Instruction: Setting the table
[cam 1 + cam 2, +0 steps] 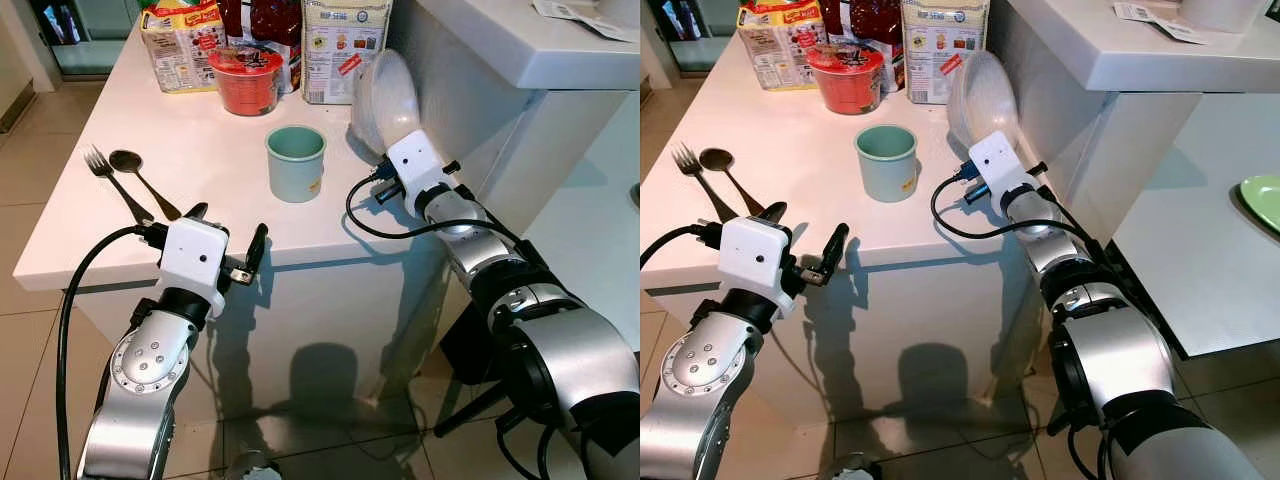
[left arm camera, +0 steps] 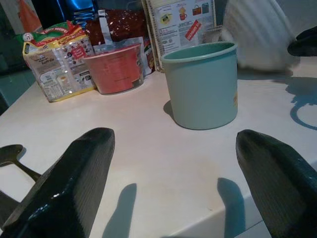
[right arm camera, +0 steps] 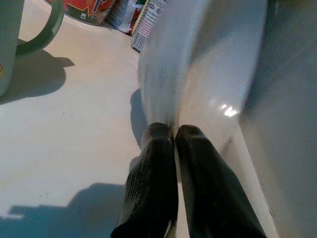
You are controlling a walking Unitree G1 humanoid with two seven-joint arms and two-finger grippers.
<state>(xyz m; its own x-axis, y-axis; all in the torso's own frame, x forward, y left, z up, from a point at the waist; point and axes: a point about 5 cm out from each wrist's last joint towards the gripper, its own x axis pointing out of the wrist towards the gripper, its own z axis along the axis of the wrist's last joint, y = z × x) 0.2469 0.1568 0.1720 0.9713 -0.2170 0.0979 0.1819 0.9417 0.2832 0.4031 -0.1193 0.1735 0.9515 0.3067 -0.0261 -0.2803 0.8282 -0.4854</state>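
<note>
right claw pinching rim of tilted bowl | stiff, slick, breakable; grip rim firmly | left claw spread at worktop edge

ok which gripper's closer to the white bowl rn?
Right. The right gripper is shut on the rim of the white bowl, which stands tilted against the wall. The left gripper is open at the table's near edge, short of the green cup.

The left tool sits low at the front edge of the table with its two black fingers spread wide, while the right tool reaches far forward, fingers pinched together on the bowl's rim.
</note>
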